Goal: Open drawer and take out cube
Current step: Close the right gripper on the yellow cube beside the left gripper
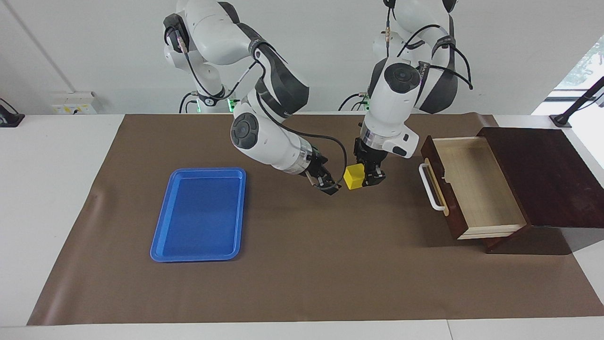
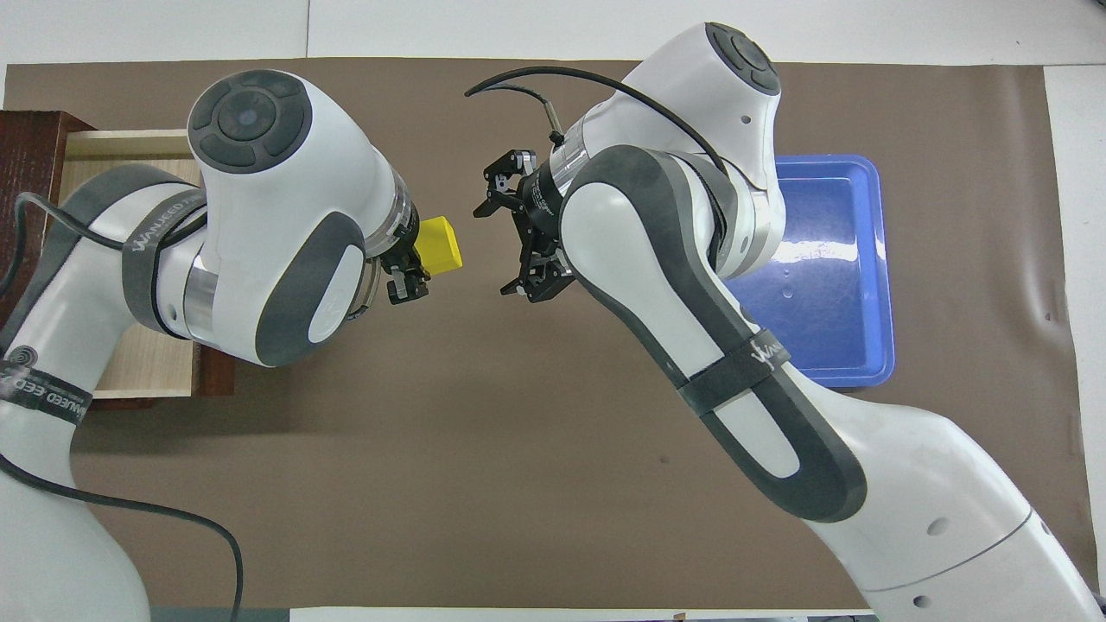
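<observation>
The drawer (image 1: pixel 476 186) stands pulled open at the left arm's end of the table, its pale inside bare; part of it shows in the overhead view (image 2: pixel 121 147). My left gripper (image 1: pixel 363 178) is shut on the yellow cube (image 1: pixel 354 176) and holds it in the air over the brown mat, between the drawer and the tray. The cube also shows in the overhead view (image 2: pixel 438 244) in that gripper (image 2: pixel 415 259). My right gripper (image 1: pixel 326 185) is open and empty, right beside the cube and pointing at it; it also shows in the overhead view (image 2: pixel 501 246).
A flat blue tray (image 1: pixel 200 213) lies on the mat toward the right arm's end, also in the overhead view (image 2: pixel 851 259). The dark cabinet (image 1: pixel 542 174) holds the drawer. The brown mat (image 1: pixel 302 274) covers the table.
</observation>
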